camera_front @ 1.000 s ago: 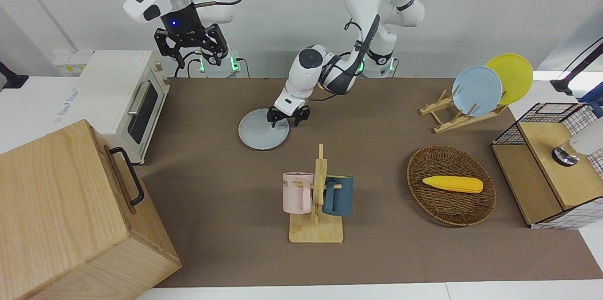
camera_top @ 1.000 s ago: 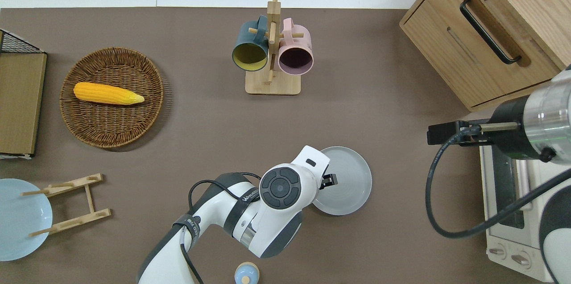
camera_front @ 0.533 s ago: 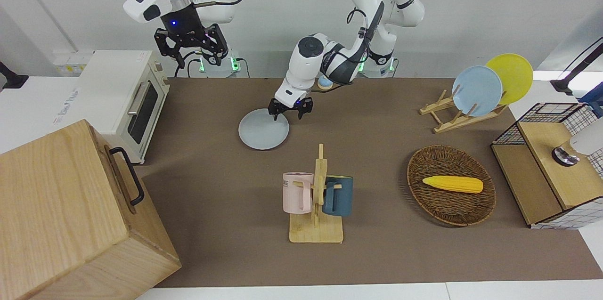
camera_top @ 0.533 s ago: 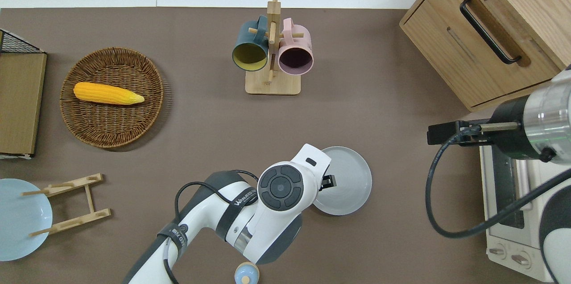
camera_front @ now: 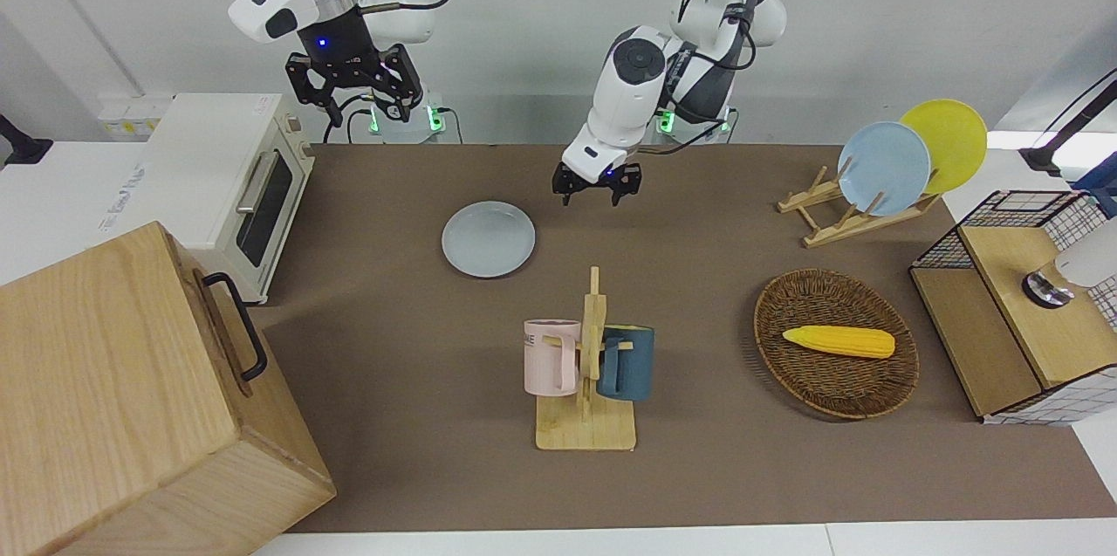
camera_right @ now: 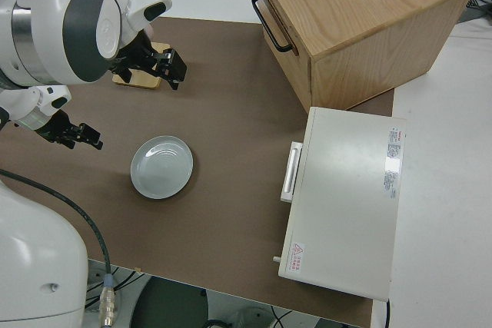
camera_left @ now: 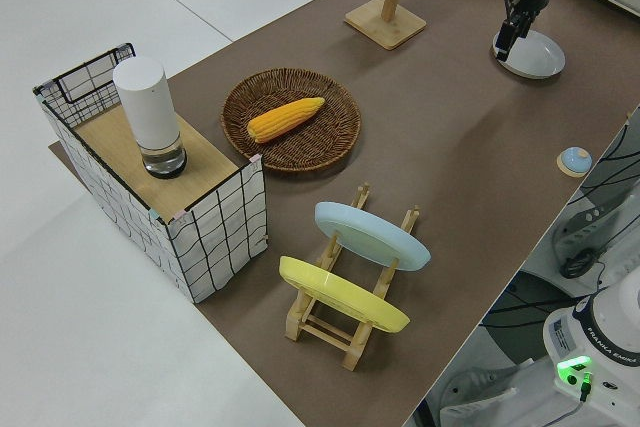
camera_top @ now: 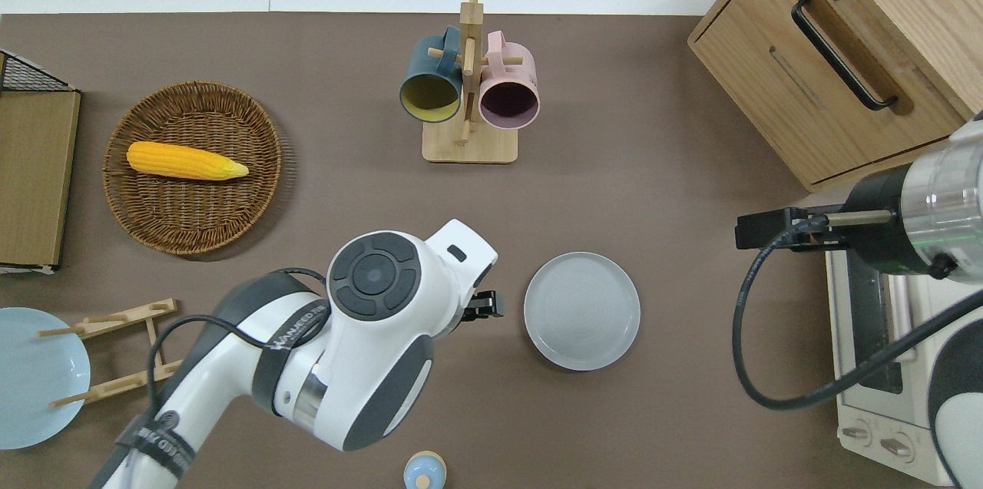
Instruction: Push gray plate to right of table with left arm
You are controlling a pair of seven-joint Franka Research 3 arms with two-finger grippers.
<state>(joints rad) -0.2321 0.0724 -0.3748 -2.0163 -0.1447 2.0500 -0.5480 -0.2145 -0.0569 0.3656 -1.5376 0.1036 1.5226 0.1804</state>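
Note:
The gray plate lies flat on the brown table, toward the right arm's end of the middle. It also shows in the overhead view and the right side view. My left gripper is open and empty. It hangs above the bare table beside the plate, toward the left arm's end, a short gap from the rim. My right gripper is parked, open and empty.
A mug rack with a pink and a blue mug stands farther from the robots than the plate. A white toaster oven and a wooden cabinet fill the right arm's end. A corn basket, plate rack and wire crate fill the other.
My left gripper has lifted off the plate's rim and moved away toward the left arm's end. The plate has stayed where it was. The right arm has not moved.

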